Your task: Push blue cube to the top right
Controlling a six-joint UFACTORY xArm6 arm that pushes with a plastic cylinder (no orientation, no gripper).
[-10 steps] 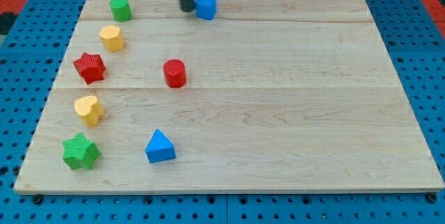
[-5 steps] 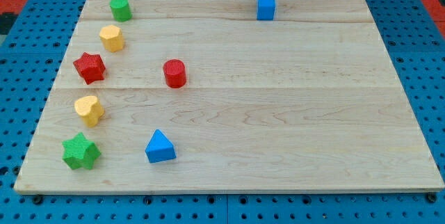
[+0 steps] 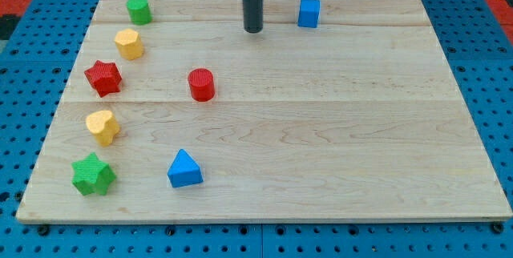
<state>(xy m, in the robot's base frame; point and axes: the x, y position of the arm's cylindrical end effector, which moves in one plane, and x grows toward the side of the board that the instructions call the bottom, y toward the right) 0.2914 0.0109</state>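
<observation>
My tip, the lower end of a straight dark rod coming down from the view's top, rests on the pale wooden board near its top edge, a little left of centre. The rod has no jaws to open or close, and it touches nothing: bare wood lies all around its end.

The small blue cube sits to the view's right of my tip and slightly higher, near but clearly apart from it, with a strip of board between the two. The cube lies close to the board's top edge, somewhat right of centre (the top right corner is well off to its right).

The other blocks lie toward the view's left. A green cylinder stands near the top left corner, with a yellow hexagonal block just below it. Further down the left side come a red star-shaped block, a yellow heart-shaped block and a green star-shaped block near the bottom left corner. A red cylinder stands below and to the left of my tip, well apart from it. A blue triangular block lies near the bottom edge, below the red cylinder.

The board rests on a blue perforated surface.
</observation>
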